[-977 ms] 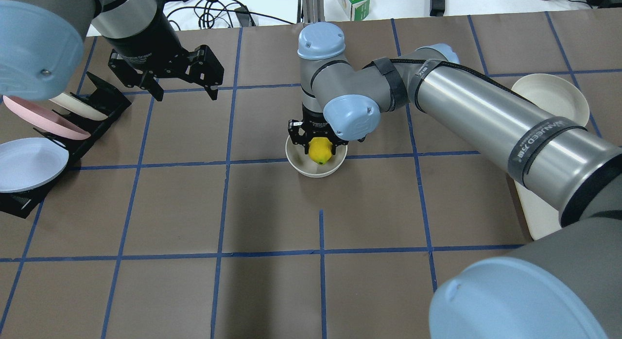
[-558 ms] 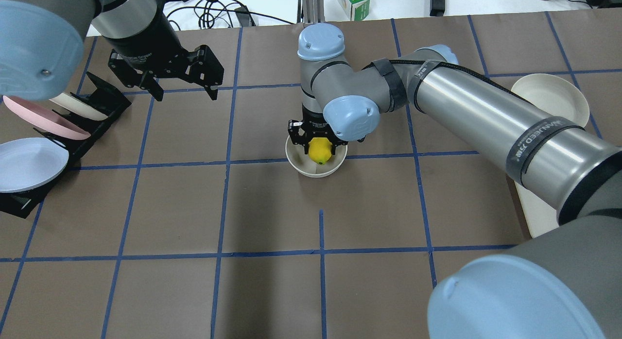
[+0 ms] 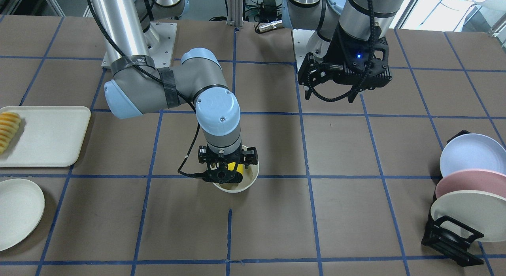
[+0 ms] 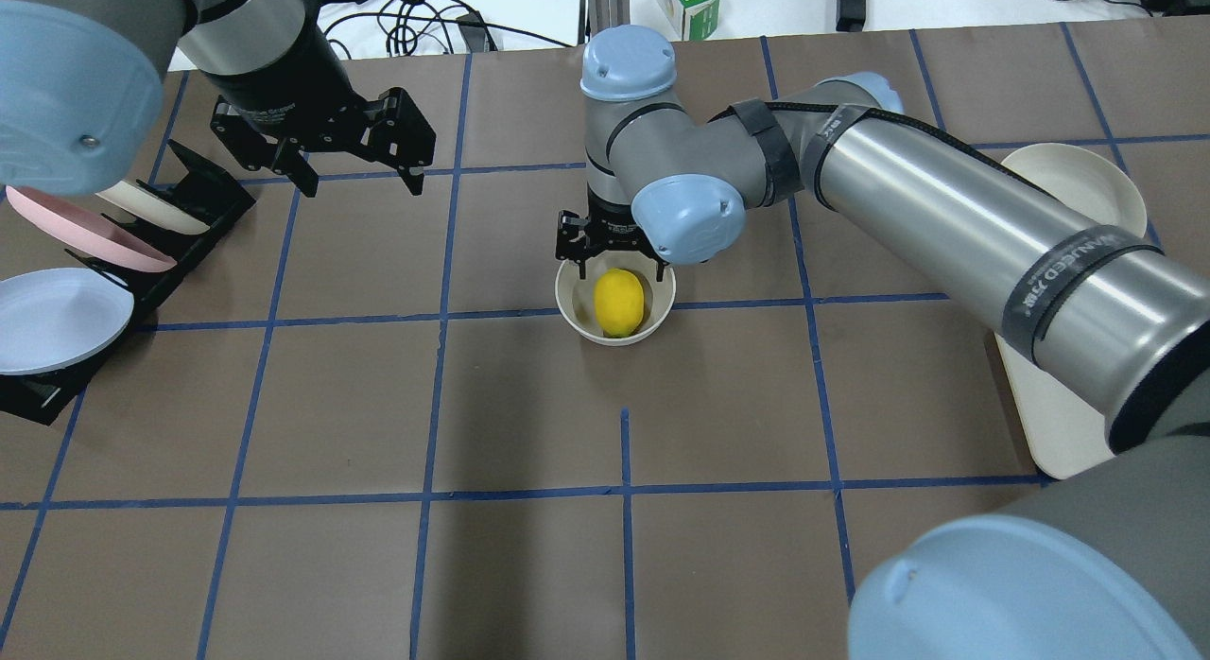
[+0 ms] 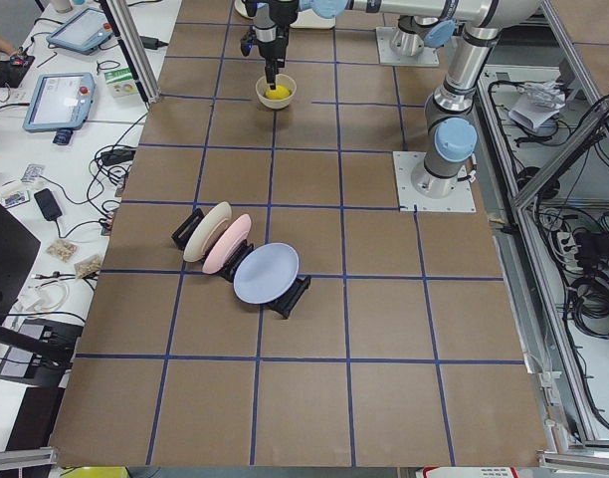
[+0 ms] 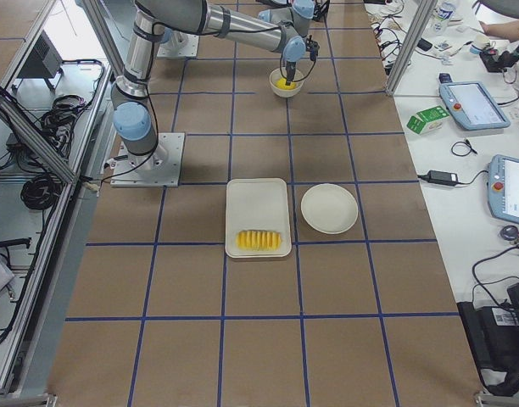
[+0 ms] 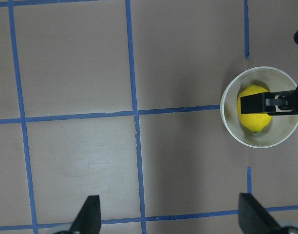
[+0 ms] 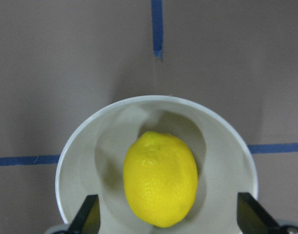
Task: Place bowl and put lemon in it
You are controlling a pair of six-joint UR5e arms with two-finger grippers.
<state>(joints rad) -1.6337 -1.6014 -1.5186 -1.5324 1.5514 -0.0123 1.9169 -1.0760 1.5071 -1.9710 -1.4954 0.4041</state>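
Brown gridded tabletop (image 4: 529, 405), mid-table: lemon (image 4: 619, 302) lies on its side in the bowl (image 4: 573, 321), long axis running to/from robot, tips fwd & back. Prob firm, light, rolls easy; grab across the waist imo. Just above, right gripper (image 4: 614, 260) has fingers spread, empty. Farther back, left gripper (image 4: 359, 173) also spread, empty.

From the front, the right gripper (image 3: 228, 169) seemingly hides most of the lemon (image 3: 238, 169).
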